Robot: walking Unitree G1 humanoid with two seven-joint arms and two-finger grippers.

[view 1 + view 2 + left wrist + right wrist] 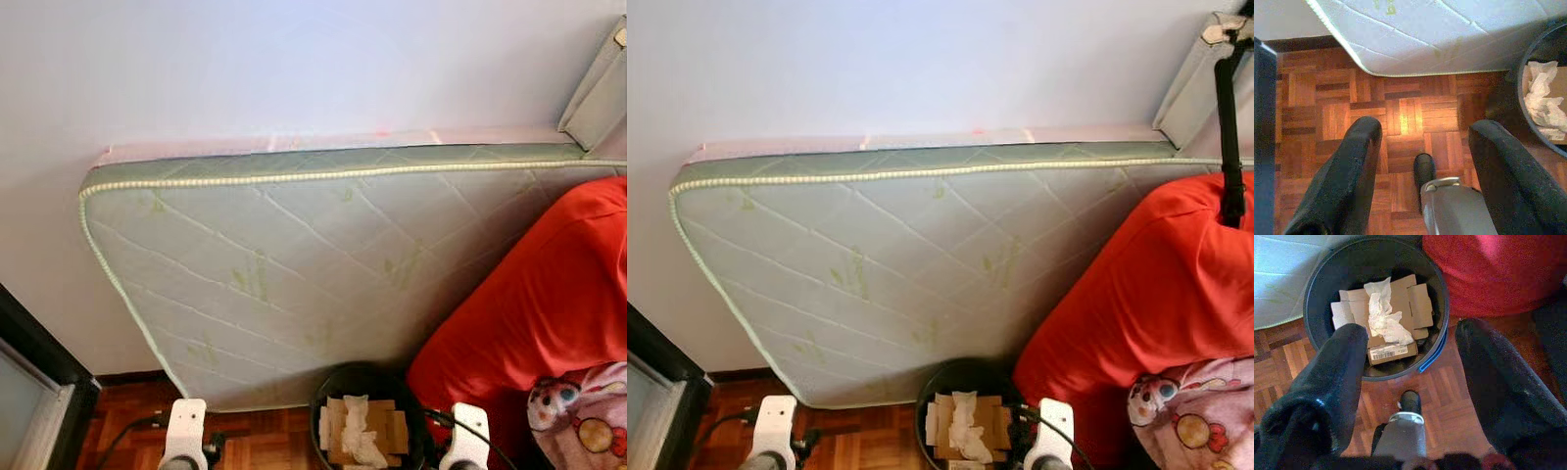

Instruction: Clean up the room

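A round black bin (328, 384) stands on the parquet at the foot of a leaning mattress (294, 274). Inside it lie flattened cardboard (1400, 298) and a crumpled white tissue (1383, 316). My right gripper (1410, 377) hangs open just above and beside the bin's rim, with nothing between its fingers. Over bare parquet to the bin's left, my left gripper (1422, 161) is open and empty too. Both wrists (184, 431) show at the bottom of the eye views, on either side of the bin.
The pale green quilted mattress leans against a white wall. A big red cushion (549, 294) and a pink patterned blanket (588, 416) crowd the right side. A dark cabinet edge (39, 392) stands at the left. Parquet floor (1400, 117) lies between it and the bin.
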